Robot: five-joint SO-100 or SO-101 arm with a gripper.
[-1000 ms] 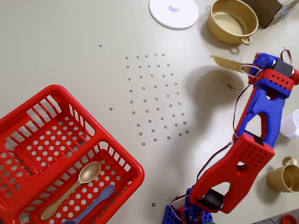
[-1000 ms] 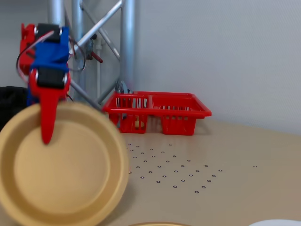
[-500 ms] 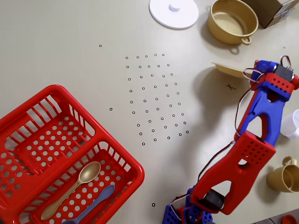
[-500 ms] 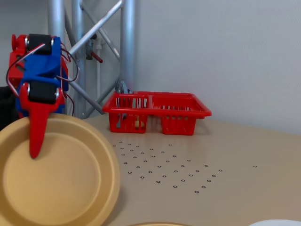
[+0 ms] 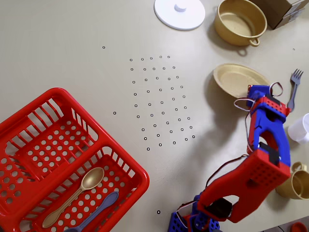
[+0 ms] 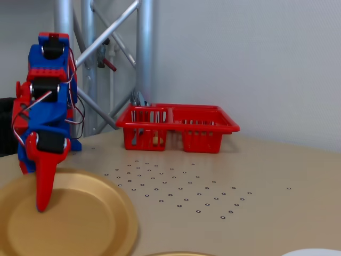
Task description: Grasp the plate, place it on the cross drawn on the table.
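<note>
Arm bent low; gripper (image 6: 41,205) pointing down, jaws opening at the near-flat plate's (image 5: 237,78) rim.

The plate (image 5: 237,79) is tan-gold, like the pot (image 5: 240,21), the mug (image 5: 293,182) and the spoon (image 5: 72,196) in the red perforated basket (image 5: 63,159), where a blue-purple utensil (image 5: 99,210) also lies. The arm (image 5: 263,145) is red and blue, with a red tool (image 6: 45,181) finger; the lid (image 5: 179,12) and cup (image 5: 300,128) are white, the fork (image 5: 293,87) grey-blue. The beige counter (image 5: 72,53) bears a grid of small black ring dots (image 5: 160,99).
</note>
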